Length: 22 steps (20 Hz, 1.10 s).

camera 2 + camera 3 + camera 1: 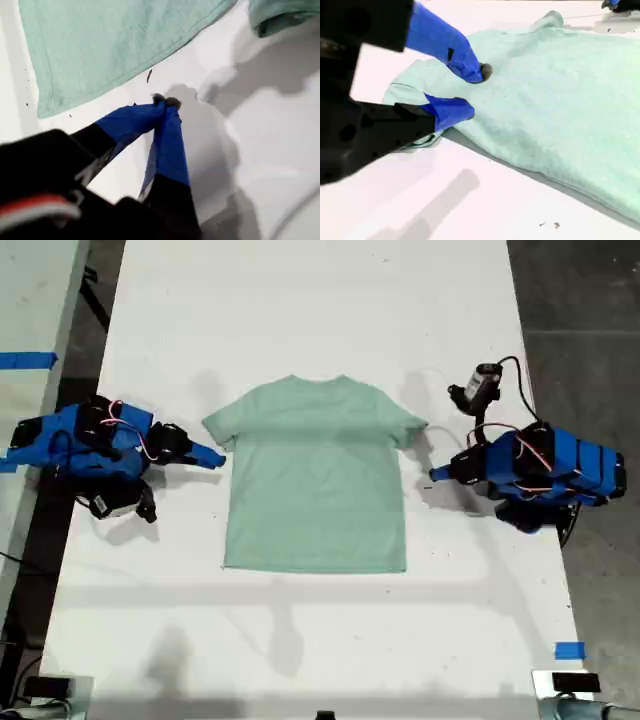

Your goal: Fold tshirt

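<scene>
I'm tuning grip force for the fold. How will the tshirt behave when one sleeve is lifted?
The tshirt lies flat and thin on the table, so it will likely drape limply. Its sleeve already bunches, suggesting it is light and may slide.

The tshirt (315, 480) lies flat mid-table (300, 300), between two arms at the exterior view's left and right.

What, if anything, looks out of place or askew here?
Nothing serious. The tshirt lies flat and square on the table, not yet folded. Only the sleeve by my second gripper is slightly rumpled, and a few dark specks dot the tabletop.
</scene>
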Tool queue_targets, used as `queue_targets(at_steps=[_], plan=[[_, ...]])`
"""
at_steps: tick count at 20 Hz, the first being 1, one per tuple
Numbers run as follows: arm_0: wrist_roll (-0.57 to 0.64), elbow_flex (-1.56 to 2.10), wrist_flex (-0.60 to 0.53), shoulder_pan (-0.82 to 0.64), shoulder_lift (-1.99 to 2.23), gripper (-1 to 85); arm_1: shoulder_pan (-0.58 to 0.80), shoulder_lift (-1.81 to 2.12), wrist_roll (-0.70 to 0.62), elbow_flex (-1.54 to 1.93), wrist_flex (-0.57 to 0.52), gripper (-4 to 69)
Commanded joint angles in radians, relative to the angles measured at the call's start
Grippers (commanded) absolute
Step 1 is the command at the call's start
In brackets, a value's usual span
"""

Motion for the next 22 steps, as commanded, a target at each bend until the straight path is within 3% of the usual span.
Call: queue_targets(at_steps=[1, 2, 13, 16, 19, 22], plan=[[-0.104, 0.005, -0.130, 0.265, 0.101, 0.3, -0.144, 0.012, 0.762, -0.031, -0.021, -0.4], [-0.120, 0.005, -0.140, 0.262, 0.101, 0.1, -0.155, 0.012, 0.699, -0.038, -0.035, -0.4], [-0.178, -0.041, -0.158, 0.224, 0.044, 0.1, -0.173, 0.002, 0.660, -0.127, -0.021, -0.3], [-0.169, -0.170, -0.179, 0.196, -0.143, 0.1, -0.130, -0.212, 0.591, -0.285, -0.032, -0.3], [-0.124, -0.399, -0.121, 0.161, -0.391, 0.1, -0.046, -0.629, 0.433, -0.594, -0.018, -0.3], [-0.012, -0.719, 0.060, 0.072, -0.670, 0.1, 0.046, -0.894, 0.279, -0.845, 0.049, -0.3]])
